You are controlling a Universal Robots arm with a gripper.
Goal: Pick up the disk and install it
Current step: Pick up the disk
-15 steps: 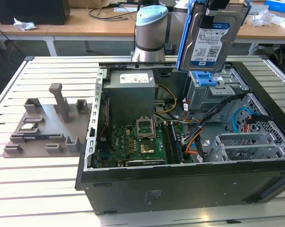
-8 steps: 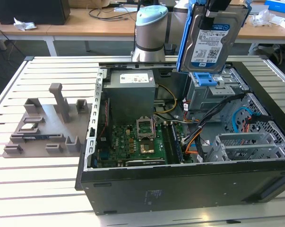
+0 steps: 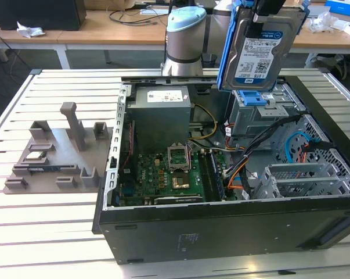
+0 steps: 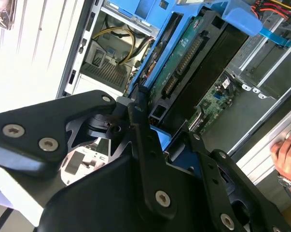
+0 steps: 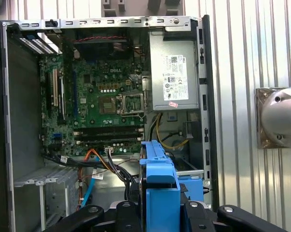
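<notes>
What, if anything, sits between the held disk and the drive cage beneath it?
Nothing visible does. The gripper holds the disk upright above the drive cage. The cables lie to the exterior view's left of the cage, lower down, not across its top.

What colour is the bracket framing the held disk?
Blue. The bracket around the disk shows best in the exterior view.

Silver arm [image 3: 183, 55], pale-blue cap [image 3: 186, 17], black screwed jaws
</notes>
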